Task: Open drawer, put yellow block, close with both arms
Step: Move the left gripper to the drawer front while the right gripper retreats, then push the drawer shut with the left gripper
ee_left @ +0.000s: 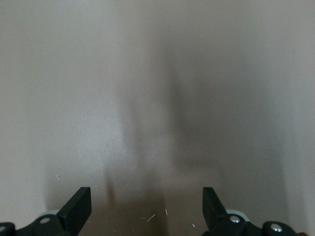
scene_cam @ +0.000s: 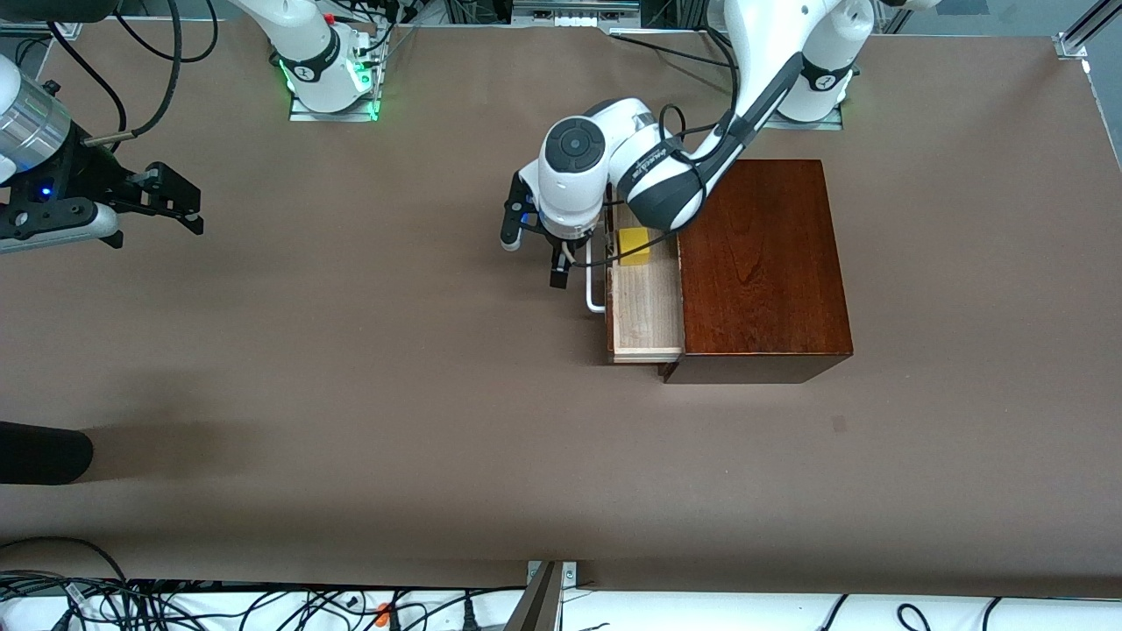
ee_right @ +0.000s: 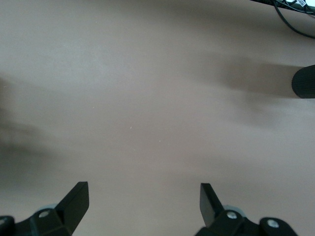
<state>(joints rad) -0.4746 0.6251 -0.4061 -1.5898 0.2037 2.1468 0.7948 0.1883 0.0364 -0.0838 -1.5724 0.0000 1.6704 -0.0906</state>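
Jaws of the right gripper (scene_cam: 180, 203) stand spread and empty, hanging over bare table (scene_cam: 351, 421) at the right arm's end, well apart from everything; its wrist view shows only the brown surface between the two black fingertips (ee_right: 74, 199), so this arm waits. Toward the middle of the front view, the left gripper (scene_cam: 539, 250) points down just beside the white U-shaped handle (scene_cam: 594, 294) of the drawer (scene_cam: 644, 320); its jaws are also spread, holding nothing, as the left wrist view shows with bare table between the fingers (ee_left: 78, 206). Next along, the drawer is pulled out of the wooden box (scene_cam: 758, 263), its pale interior showing; the yellow block (scene_cam: 635, 245) lies in it, near the middle of its length, partly hidden under the left arm's wrist.

Judging by this, opening and placing look done; the step in hand appears to be the close. The next move calls for a push on the drawer's dark front toward the box, square to the slide so it does not jam; the handle bar is the natural contact, and the left gripper sits close to it. Since the task wants both arms, the right arm would need to travel a long way across the table to share the push or steady the box; a light box could slide under a one-sided shove.
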